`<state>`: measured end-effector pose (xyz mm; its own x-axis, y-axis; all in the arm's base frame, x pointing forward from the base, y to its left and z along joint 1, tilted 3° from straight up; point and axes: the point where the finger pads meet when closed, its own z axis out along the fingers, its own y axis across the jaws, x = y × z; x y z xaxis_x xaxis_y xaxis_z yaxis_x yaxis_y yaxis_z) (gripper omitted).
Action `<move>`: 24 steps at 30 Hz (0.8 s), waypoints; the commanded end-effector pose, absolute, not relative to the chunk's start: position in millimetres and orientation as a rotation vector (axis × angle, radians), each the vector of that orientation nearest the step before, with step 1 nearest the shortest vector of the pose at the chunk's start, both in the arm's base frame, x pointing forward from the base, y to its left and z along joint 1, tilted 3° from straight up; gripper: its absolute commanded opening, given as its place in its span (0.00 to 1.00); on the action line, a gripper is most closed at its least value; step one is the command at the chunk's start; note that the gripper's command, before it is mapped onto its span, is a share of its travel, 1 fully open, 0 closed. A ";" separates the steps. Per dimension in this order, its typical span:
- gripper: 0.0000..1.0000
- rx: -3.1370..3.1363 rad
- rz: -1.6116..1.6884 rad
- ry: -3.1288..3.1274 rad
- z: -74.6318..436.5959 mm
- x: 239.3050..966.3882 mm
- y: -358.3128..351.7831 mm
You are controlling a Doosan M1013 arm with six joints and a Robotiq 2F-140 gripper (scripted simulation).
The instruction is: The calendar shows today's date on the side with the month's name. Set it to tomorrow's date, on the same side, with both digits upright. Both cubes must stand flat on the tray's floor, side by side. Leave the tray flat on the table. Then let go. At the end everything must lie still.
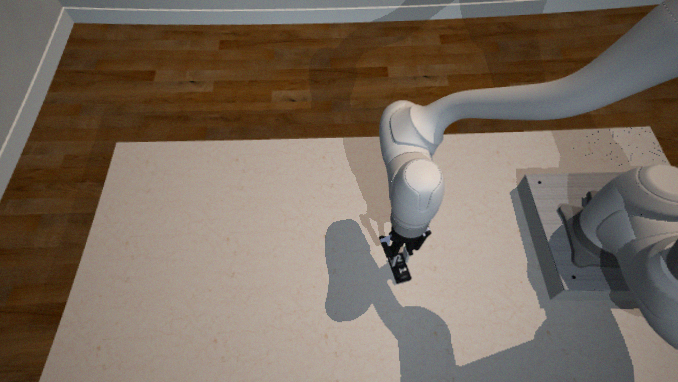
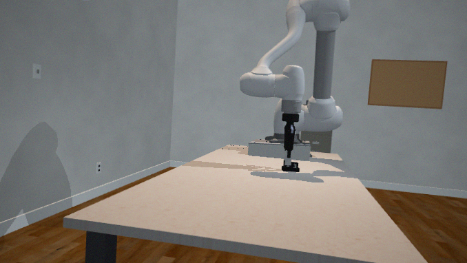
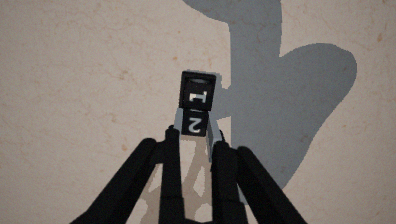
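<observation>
The small black tray [image 1: 407, 280] [image 3: 214, 80] is on or close above the table, below the arm. A black cube with a white 1 [image 1: 402, 271] [image 3: 198, 96] sits in it; the 1 is upside down in the wrist view. A black cube with a white 2 [image 3: 194, 124] is beside it, nearer the gripper. My gripper [image 1: 399, 257] [image 2: 288, 163] [image 3: 194, 119] points down, its light fingertips shut on the sides of the cube with the 2. The fingertips hide the tray's walls there, and whether this cube stands flat on the tray's floor cannot be told.
The table [image 1: 200, 225] [image 2: 220, 203] carries the arm's grey base plate [image 1: 550, 230] [image 2: 275, 150] on the right in the top view. The arm reaches over from that side. Its shadow falls across the table beside the tray.
</observation>
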<state>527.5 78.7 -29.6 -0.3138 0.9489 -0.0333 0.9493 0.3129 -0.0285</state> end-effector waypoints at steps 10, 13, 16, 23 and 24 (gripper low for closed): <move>0.16 1.822 -0.070 2.541 -36.3 527.9 76.3; 0.16 1.822 -0.070 2.541 -36.6 527.9 76.3; 0.16 1.822 -0.070 2.541 -36.7 527.9 76.3; 0.16 1.822 -0.070 2.541 -36.7 527.9 76.3; 0.16 1.822 -0.070 2.541 -36.7 527.9 76.3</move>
<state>527.5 78.5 -33.8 -0.3144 0.9487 -0.0333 0.9492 0.3135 -0.0286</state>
